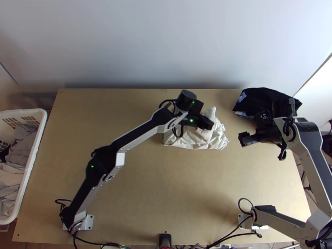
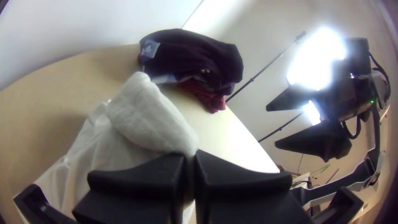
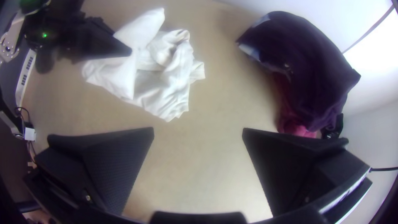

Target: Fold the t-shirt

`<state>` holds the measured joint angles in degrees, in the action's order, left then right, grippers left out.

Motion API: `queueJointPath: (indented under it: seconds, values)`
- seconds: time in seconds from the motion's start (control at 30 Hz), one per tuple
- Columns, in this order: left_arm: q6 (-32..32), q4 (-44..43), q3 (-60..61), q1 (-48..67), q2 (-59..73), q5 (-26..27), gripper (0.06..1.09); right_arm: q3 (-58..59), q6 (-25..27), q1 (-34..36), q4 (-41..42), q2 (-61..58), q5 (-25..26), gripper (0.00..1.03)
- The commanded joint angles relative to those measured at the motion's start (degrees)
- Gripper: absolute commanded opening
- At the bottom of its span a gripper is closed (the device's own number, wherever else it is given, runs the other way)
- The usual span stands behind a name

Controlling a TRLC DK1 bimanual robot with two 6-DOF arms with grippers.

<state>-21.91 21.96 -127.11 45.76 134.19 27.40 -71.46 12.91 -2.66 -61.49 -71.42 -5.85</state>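
Pinching a raised fold of the bunched off-white cloth t-shirt (image 1: 193, 141), the flat-fingered black left gripper (image 1: 210, 123) is in the light wooden tabletop's (image 1: 166, 186) far half. The flat-fingered black right gripper (image 1: 243, 139) gapes wide near the dark purple garment (image 1: 259, 99) at the far right corner.

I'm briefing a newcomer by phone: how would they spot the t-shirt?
On the wooden table, in the far half, lies the bunched t-shirt. The left gripper has its jaws shut on it. It is whitish, unlike the dark cloth pile to its right.
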Motion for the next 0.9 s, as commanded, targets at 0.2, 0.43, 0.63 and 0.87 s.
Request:
queueJointPath:
  seconds: [0.2, 0.43, 0.63, 0.87]
  values:
    - [-0.24, -5.34, -3.06, 1.26, 8.28, -0.68, 0.16, 4.31, 0.19, 0.72, -1.7, 4.36, 0.05, 0.99]
    - [2.84, 0.46, -3.14, 0.39, 3.27, 1.96, 1.04, 5.1, 1.16, -0.6, -1.08, 2.77, 0.05, 0.99]
    - [10.22, 12.94, -0.07, -6.29, -8.86, 2.57, 1.04, 3.43, 0.98, -7.8, 4.89, -3.73, -0.04, 0.99]
    - [16.11, 24.45, 9.34, -14.12, -19.76, 2.57, 1.04, -6.85, 2.12, -18.0, 10.17, -16.56, 0.05, 0.99]
